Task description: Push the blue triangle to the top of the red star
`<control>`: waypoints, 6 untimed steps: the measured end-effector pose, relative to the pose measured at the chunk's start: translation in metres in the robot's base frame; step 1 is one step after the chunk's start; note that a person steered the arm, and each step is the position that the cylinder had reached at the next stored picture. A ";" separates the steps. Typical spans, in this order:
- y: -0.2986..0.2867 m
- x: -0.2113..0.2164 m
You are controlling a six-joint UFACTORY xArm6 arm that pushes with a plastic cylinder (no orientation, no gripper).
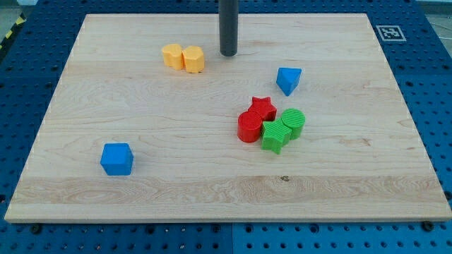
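The blue triangle [288, 80] lies right of the board's middle, up and to the right of the red star [263, 108], with a small gap between them. The red star sits in a tight cluster with a red cylinder [248, 128], a green star [275, 137] and a green cylinder [293, 122]. My tip [228, 54] rests on the board near the view's top, up and to the left of the blue triangle and just right of the yellow blocks.
Two yellow blocks [183, 57] sit side by side near the view's top, left of my tip. A blue cube [116, 159] lies at the lower left. The wooden board [85, 204] lies on a blue pegboard surface.
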State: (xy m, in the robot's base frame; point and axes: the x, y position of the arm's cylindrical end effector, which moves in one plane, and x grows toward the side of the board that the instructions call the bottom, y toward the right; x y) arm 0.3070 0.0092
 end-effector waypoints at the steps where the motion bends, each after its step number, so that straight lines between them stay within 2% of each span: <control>1: 0.019 0.000; 2: 0.019 0.000; 6: 0.108 0.000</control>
State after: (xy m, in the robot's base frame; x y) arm 0.3070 0.1175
